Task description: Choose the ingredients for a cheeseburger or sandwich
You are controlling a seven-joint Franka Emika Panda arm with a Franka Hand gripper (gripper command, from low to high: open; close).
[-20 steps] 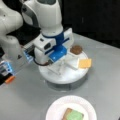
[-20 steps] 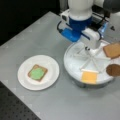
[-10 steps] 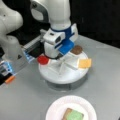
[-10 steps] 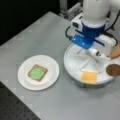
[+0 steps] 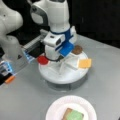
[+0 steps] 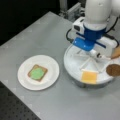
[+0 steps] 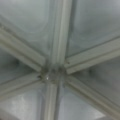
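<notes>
My gripper (image 5: 56,59) hangs low over the middle of the white divided tray (image 5: 62,76), and its fingers are hidden under the hand in both front views. The wrist view shows only the tray's divider hub (image 7: 52,75) close below, with no fingers. A red tomato disc (image 5: 43,60) lies at the tray's left rim beside the gripper. The cheese square (image 5: 85,63) and the dark patty (image 5: 77,49) sit in tray sections. In a front view, a toast square (image 6: 116,52) shows at the tray's right edge. The sandwich (image 6: 37,73), toast with green lettuce on it, lies on the paper plate (image 6: 51,66).
My own white base (image 5: 11,47) with blue and orange parts stands at a front view's left. The tray (image 6: 75,63) stands on a grey table, with the paper plate (image 5: 56,110) close in front of it. A perforated black board (image 6: 15,110) borders the table.
The hand has shifted a little across the tray toward its middle and come lower. The red disc now shows at the tray's left rim.
</notes>
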